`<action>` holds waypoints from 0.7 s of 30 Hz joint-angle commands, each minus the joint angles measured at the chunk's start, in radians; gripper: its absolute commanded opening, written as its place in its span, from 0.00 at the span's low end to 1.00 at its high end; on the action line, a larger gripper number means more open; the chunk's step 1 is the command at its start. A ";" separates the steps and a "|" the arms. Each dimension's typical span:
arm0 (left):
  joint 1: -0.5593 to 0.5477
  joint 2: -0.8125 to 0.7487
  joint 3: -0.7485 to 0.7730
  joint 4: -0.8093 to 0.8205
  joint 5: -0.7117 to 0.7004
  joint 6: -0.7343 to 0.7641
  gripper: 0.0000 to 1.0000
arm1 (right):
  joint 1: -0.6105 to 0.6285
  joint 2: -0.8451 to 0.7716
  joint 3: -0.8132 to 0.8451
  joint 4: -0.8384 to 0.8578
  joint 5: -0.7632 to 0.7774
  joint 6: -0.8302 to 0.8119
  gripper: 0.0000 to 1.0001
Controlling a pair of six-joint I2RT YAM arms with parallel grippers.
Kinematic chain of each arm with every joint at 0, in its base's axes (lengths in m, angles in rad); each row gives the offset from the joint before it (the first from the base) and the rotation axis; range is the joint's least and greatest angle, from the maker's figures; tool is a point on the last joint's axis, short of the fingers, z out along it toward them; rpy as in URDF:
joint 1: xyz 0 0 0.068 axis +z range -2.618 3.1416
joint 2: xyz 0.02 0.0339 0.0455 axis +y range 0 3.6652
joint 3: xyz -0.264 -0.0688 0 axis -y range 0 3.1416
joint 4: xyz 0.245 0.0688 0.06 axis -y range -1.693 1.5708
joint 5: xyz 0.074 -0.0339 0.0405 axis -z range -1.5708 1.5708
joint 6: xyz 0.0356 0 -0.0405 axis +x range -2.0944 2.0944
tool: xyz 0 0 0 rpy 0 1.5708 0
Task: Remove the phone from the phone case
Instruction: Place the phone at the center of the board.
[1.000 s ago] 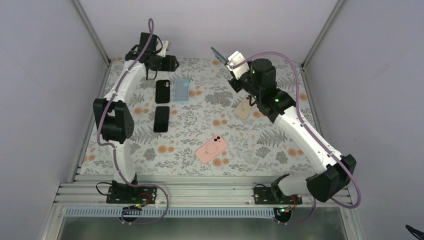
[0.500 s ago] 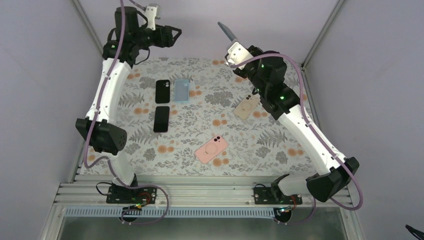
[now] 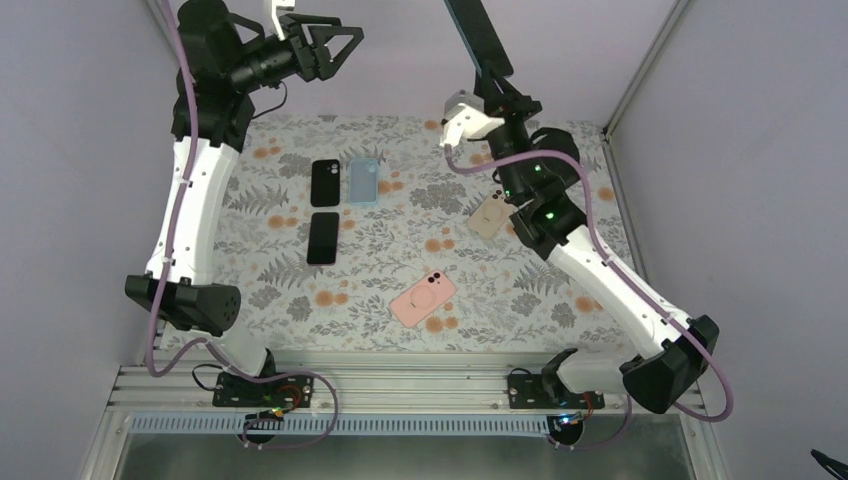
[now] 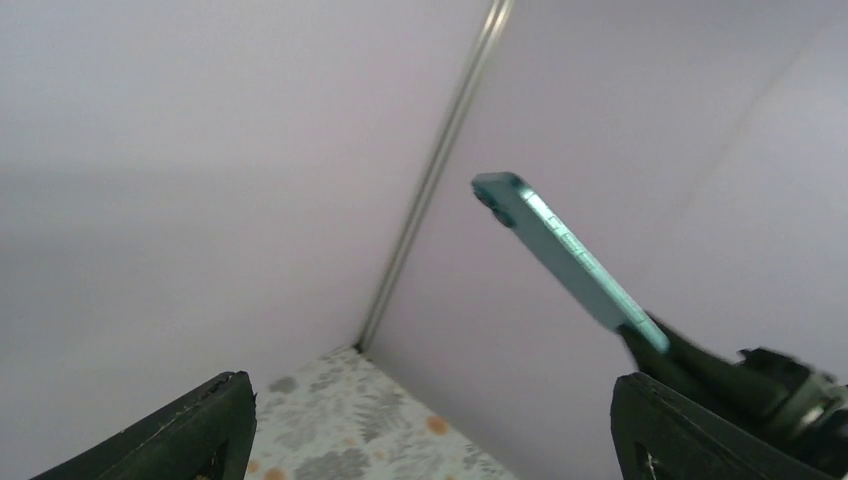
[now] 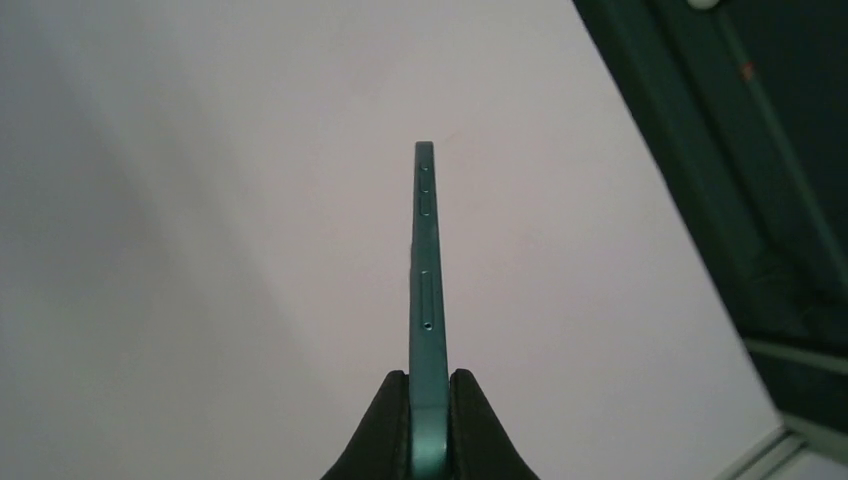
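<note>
Right gripper (image 5: 430,388) pinches the teal phone (image 5: 425,250) by 1 end, high above the table. Its side buttons look bare, so we judge it uncased. Left gripper (image 3: 338,50) is spread and empty. A pale blue case (image 3: 363,180) lies on the mat. Remaining, probably: set the phone down.

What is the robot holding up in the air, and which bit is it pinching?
The right gripper holds a teal phone by one end, fingers pressed on its flat faces. The left gripper is open and empty.
</note>
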 commanded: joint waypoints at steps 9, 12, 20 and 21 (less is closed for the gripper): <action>-0.007 -0.035 -0.116 0.167 0.164 -0.211 0.89 | 0.089 -0.043 -0.239 0.570 -0.025 -0.574 0.04; -0.017 -0.045 -0.165 0.192 0.181 -0.238 0.88 | 0.110 -0.040 -0.270 0.600 -0.028 -0.636 0.03; -0.062 -0.059 -0.277 0.269 0.223 -0.317 0.83 | 0.164 -0.044 -0.361 0.639 -0.029 -0.717 0.03; -0.067 -0.057 -0.285 0.281 0.230 -0.329 0.82 | 0.168 -0.043 -0.370 0.643 -0.028 -0.723 0.03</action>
